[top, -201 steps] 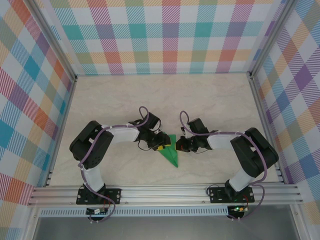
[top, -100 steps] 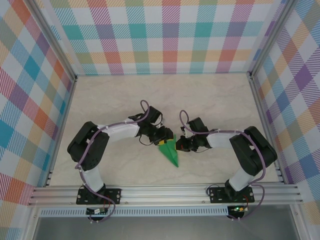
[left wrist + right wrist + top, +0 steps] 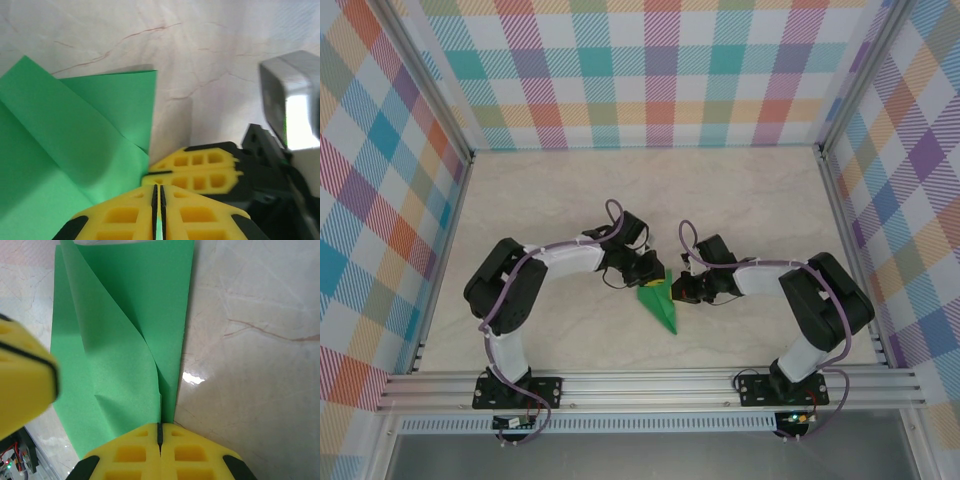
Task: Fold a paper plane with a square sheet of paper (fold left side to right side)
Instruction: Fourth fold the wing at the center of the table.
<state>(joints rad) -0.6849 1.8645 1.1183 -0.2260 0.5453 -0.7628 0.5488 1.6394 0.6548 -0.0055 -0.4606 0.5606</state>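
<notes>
The green sheet of paper (image 3: 661,305) lies mid-table, folded into a slim dart whose tip points at the near edge. My left gripper (image 3: 655,277) is at its far left edge. In the left wrist view the gripper (image 3: 158,187) is almost shut, with a green sliver between its pads and the folded paper (image 3: 75,145) spreading to the left. My right gripper (image 3: 677,293) meets the paper's right edge. In the right wrist view the gripper (image 3: 160,426) is shut where a raised fold of the paper (image 3: 120,340) runs into its seam.
The two grippers are nearly touching: the right gripper's fingers (image 3: 195,172) show in the left wrist view, and a left finger (image 3: 25,380) shows in the right wrist view. Marble tabletop (image 3: 570,190) lies all round, bounded by checked walls (image 3: 380,200) and the front aluminium rail (image 3: 650,385).
My left gripper has slid right and slightly away to the paper's far edge and almost closed above it. The right arm has stayed put, still shut.
</notes>
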